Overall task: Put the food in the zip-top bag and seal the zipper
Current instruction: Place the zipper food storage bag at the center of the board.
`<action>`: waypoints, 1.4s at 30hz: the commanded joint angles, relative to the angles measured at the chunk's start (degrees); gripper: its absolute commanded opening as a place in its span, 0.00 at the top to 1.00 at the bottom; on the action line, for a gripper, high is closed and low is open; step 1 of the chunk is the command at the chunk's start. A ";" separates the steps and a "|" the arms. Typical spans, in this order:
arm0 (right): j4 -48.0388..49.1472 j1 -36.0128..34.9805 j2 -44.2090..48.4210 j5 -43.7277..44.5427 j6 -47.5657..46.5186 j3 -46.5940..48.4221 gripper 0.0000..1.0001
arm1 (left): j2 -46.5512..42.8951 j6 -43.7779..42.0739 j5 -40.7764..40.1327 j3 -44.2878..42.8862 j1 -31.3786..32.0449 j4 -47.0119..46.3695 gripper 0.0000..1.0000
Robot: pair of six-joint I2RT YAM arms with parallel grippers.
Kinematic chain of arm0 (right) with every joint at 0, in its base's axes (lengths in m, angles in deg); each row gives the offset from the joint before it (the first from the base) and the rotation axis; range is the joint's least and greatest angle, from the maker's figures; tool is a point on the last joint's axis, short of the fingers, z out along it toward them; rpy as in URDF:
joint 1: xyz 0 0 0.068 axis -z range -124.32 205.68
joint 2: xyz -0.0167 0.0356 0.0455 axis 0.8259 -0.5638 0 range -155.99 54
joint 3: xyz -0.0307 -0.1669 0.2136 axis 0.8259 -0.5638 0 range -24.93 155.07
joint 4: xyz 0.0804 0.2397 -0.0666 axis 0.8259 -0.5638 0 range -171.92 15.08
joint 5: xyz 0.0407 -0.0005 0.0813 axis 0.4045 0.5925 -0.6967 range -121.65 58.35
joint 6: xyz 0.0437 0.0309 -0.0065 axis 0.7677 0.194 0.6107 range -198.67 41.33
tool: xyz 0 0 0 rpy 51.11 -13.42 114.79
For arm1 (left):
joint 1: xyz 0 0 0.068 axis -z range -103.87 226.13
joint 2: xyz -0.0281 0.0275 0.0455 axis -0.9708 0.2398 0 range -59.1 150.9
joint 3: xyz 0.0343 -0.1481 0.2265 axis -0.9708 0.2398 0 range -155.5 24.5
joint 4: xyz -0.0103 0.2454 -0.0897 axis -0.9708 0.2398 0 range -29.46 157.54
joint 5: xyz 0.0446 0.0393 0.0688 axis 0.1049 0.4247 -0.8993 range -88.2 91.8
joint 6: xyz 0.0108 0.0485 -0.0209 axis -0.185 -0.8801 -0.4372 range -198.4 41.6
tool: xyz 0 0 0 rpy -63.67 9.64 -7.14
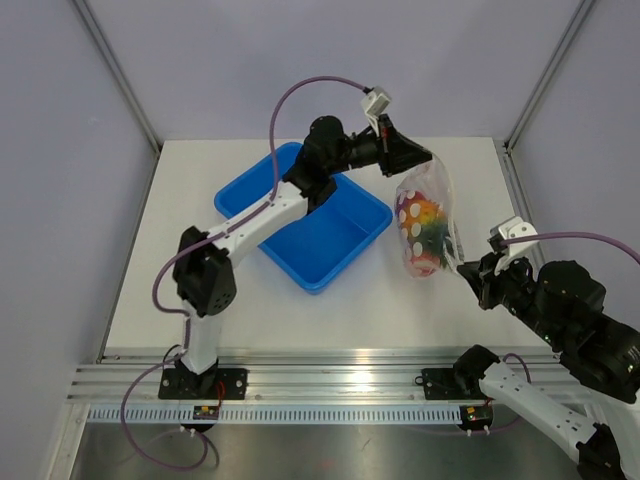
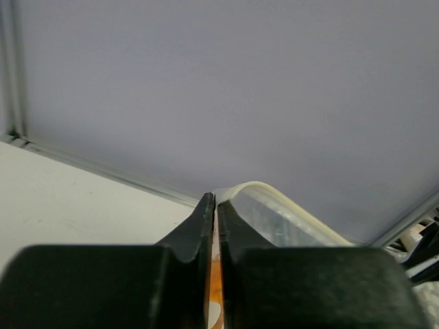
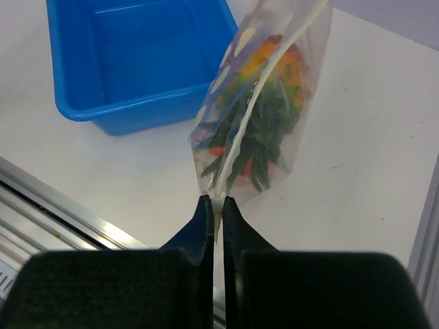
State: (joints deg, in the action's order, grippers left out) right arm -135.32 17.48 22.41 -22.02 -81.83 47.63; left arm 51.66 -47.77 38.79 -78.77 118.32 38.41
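While left fingers, right fingers clamp bag, food clear from right wrist, not left.

The white table is carrying a blue tray, which is sitting askew directly on its surface, left of the middle.

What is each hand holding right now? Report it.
Left hand: closed on one edge of the zip-top bag.
Right hand: closed on the bag's other end.
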 commanded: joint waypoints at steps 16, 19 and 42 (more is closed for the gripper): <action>18.99 -0.21 -11.74 1.97 9.83 -8.74 0.20 | -14.06 -9.26 -7.80 5.68 -8.18 17.72 0.01; 18.49 -0.30 -12.79 3.81 11.41 -8.48 0.19 | -20.39 -11.20 -10.97 12.54 -8.36 18.08 0.01; 1.06 -0.30 -18.59 19.90 37.08 -2.58 0.24 | -38.77 -12.26 -14.23 35.14 -8.36 20.63 0.01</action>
State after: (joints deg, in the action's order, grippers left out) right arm -134.25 17.48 6.02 -3.77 -49.56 46.95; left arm 15.80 -60.16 25.07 -43.93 110.02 61.47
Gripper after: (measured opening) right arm 0.786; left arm 0.988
